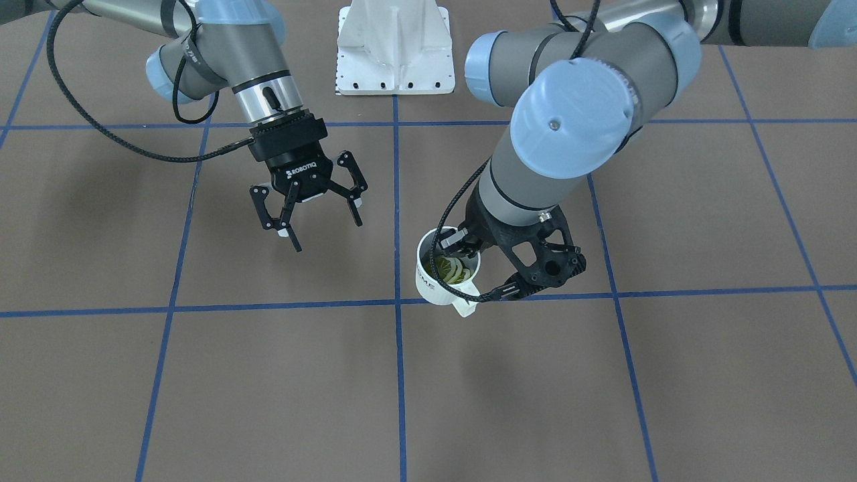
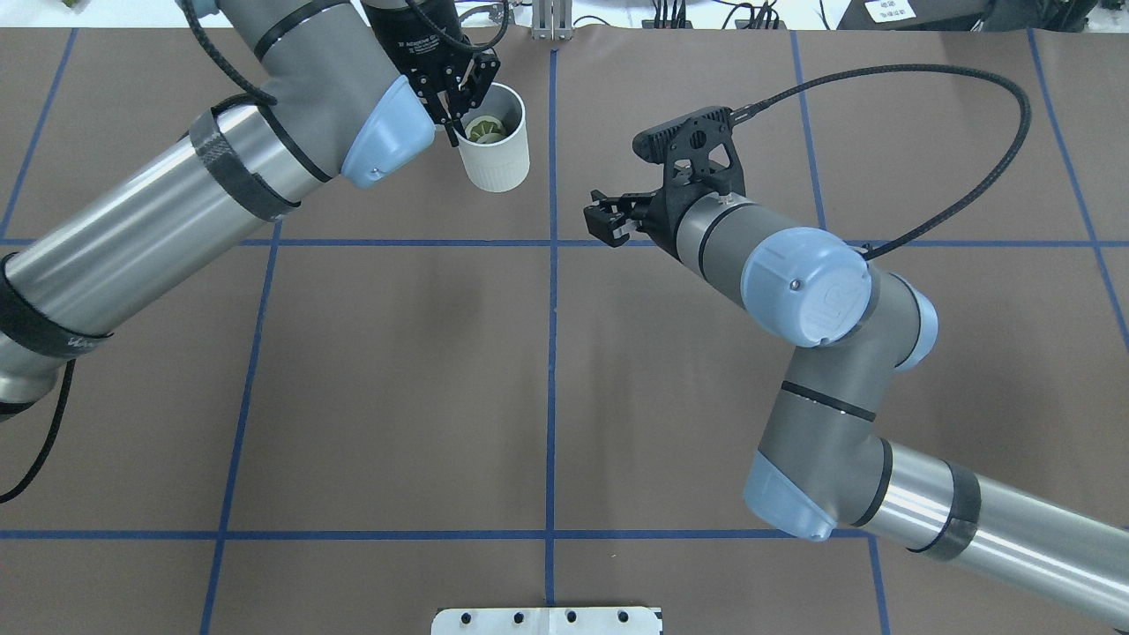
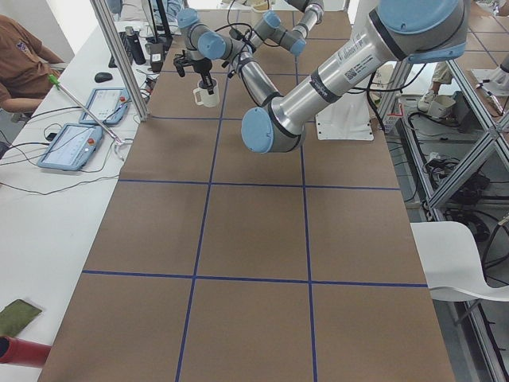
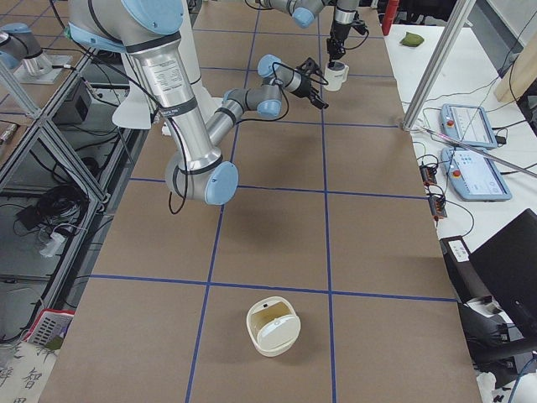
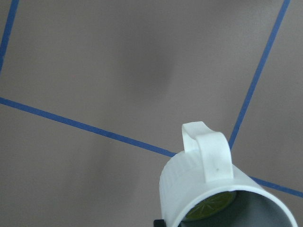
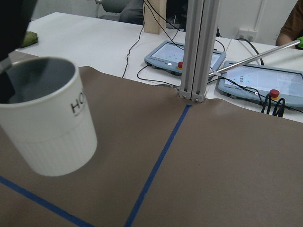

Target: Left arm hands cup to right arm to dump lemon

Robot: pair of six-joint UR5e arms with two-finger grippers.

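Observation:
My left gripper (image 1: 459, 245) is shut on the rim of the cream-white cup (image 1: 434, 282), one finger inside it, and holds it well above the table. Yellow-green lemon slices (image 1: 454, 270) lie in the cup. In the overhead view the left gripper (image 2: 454, 110), the cup (image 2: 499, 160) and the lemon (image 2: 483, 130) are at the far side, left of the centre line. The left wrist view shows the cup's handle (image 5: 208, 151). My right gripper (image 1: 323, 226) is open and empty, apart from the cup. It hovers to the cup's right in the overhead view (image 2: 609, 220). The right wrist view shows the cup (image 6: 52, 132) at its left.
The white robot base plate (image 1: 395, 47) is at the table's near edge. A white lidded container (image 4: 273, 326) stands at the table's far right end. An aluminium post (image 6: 198, 47) and teach pendants (image 6: 258, 78) stand beyond the table's far edge. Blue tape lines cross the brown table (image 2: 397, 379).

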